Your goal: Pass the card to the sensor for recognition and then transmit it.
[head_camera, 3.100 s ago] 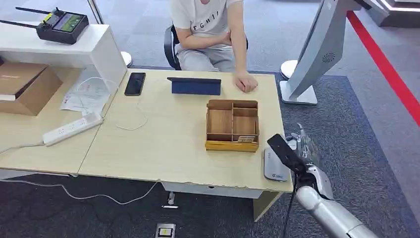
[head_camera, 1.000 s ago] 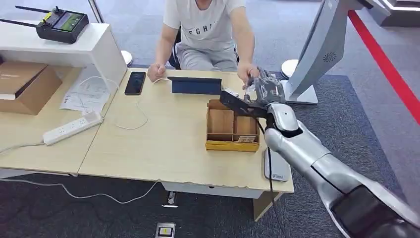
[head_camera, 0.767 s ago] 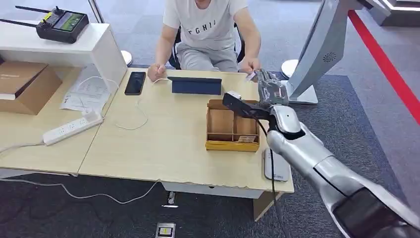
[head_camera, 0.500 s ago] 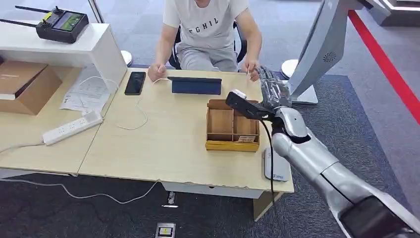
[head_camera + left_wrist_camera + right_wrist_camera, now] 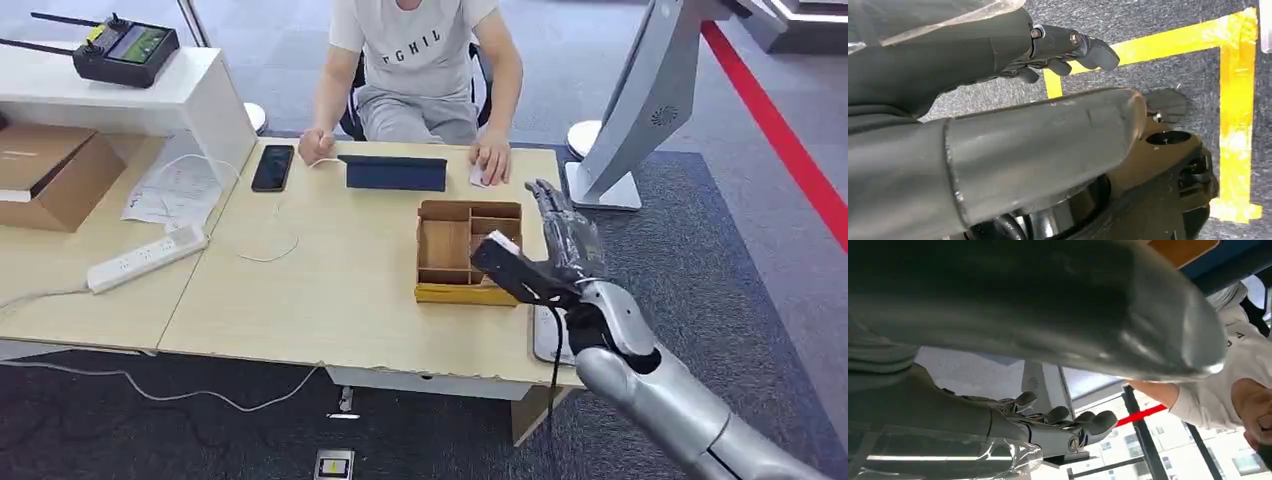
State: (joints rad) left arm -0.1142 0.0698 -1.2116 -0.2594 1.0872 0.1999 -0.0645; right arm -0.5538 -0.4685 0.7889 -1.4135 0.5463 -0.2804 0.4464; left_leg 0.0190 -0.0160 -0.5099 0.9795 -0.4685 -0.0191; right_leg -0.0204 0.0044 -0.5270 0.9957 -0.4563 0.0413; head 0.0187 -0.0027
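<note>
Risk check: right hand (image 5: 563, 238) empty, fingers straight and spread. Left hand (image 5: 973, 60) hangs low, fingers loosely bent, holding nothing. Small white card (image 5: 477, 177) looks to be under person's hand (image 5: 492, 160), well beyond right fingertips, so transfer likely complete.

- Flat grey card sensor (image 5: 548, 340) sits at desk edge behind fingers, under wrist; low arm sweep could knock it off.
- Open light-wood compartment box (image 5: 465, 294) just beside thumb side; black wrist camera bar (image 5: 515, 268) overhangs it, could catch rim.
- Black wrist cable (image 5: 553, 390) could snag desk corner.

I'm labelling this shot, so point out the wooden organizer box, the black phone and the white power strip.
wooden organizer box (image 5: 445, 245): head view, large left compartment.
black phone (image 5: 272, 168): head view, screen centre.
white power strip (image 5: 146, 259): head view, middle of its top face.
</note>
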